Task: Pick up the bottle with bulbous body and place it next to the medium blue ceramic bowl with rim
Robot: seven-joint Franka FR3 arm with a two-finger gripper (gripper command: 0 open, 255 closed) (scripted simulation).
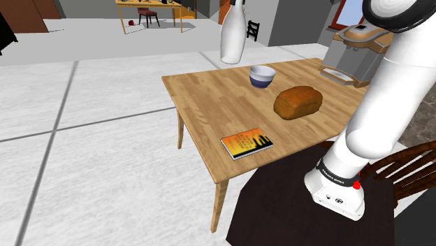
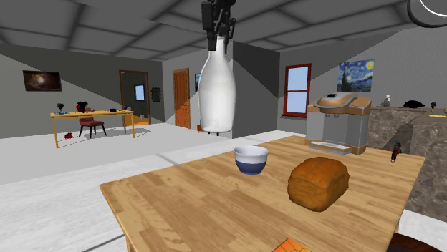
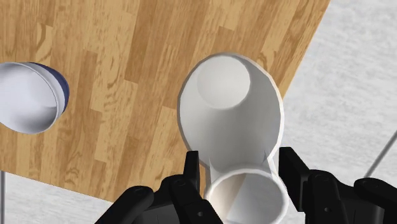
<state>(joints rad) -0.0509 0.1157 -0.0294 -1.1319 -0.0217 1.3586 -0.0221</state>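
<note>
A white bottle (image 1: 232, 38) with a bulbous body hangs upright in the air above the far edge of the wooden table (image 1: 209, 105). My black gripper (image 2: 218, 32) is shut on its neck from above. In the wrist view the fingers (image 3: 191, 172) clasp the neck of the bottle (image 3: 232, 108), whose base hangs over the table's edge. The blue bowl with a white inside (image 1: 262, 75) stands on the table below, slightly toward the shoulder view's right of the bottle. In the second exterior view the bottle (image 2: 217, 93) hangs well above and left of the bowl (image 2: 251, 159). The bowl (image 3: 28, 95) shows off to one side of the gripper (image 3: 242, 162).
A brown bread loaf (image 1: 298, 102) lies near the bowl, and an orange book (image 1: 246, 142) sits by the table's near edge. A coffee machine (image 1: 356, 52) stands at the table's far right. A dark wooden chair (image 1: 409, 168) is beside my stand.
</note>
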